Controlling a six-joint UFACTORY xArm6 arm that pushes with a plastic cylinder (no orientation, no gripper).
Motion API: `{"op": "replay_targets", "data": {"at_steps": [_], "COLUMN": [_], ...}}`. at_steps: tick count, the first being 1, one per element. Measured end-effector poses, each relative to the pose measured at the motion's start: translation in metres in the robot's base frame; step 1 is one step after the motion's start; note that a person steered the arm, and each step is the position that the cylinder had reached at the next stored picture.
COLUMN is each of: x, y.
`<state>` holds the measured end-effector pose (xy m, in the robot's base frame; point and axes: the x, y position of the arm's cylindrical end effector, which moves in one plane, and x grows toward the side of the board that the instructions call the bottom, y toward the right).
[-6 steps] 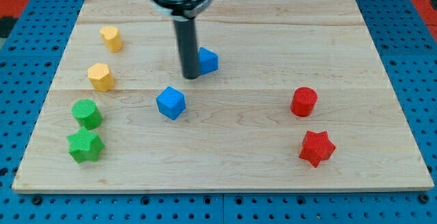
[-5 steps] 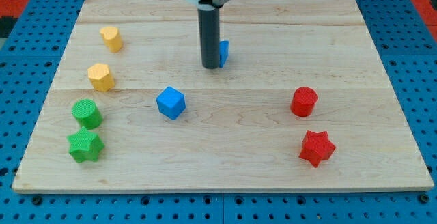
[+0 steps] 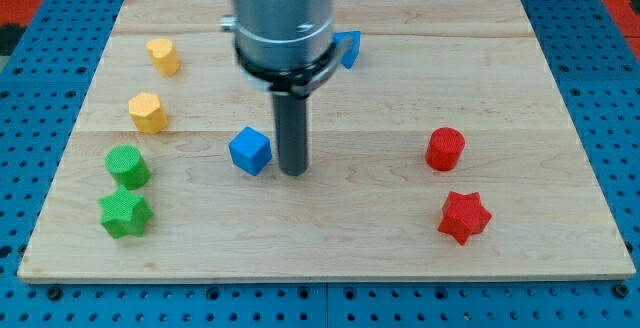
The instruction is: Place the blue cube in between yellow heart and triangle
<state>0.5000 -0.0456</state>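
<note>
Left of my tip (image 3: 293,172) stood two green blocks (image 3: 127,166) (image 3: 124,213) and two yellow blocks (image 3: 162,56) (image 3: 147,112); the blue cube (image 3: 249,150) sat just beside its left, one corner toward the view's bottom, no long axis; the rod, with no jaws, grasped nothing; above, the arm half hid a blue triangle (image 3: 348,47); right lay two red blocks (image 3: 445,149) (image 3: 464,216).

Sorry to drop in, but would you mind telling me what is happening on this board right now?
My tip sits just to the view's right of the blue cube, near the middle of the wooden board. The other blue block lies toward the view's top, partly hidden behind the arm. The two yellow blocks stand at the view's left, so the cube is not yet between its targets.
</note>
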Motion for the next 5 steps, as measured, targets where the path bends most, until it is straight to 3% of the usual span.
{"op": "replay_targets", "data": {"at_steps": [2, 5], "x": [-0.015, -0.148], "y": [-0.078, -0.049]}}
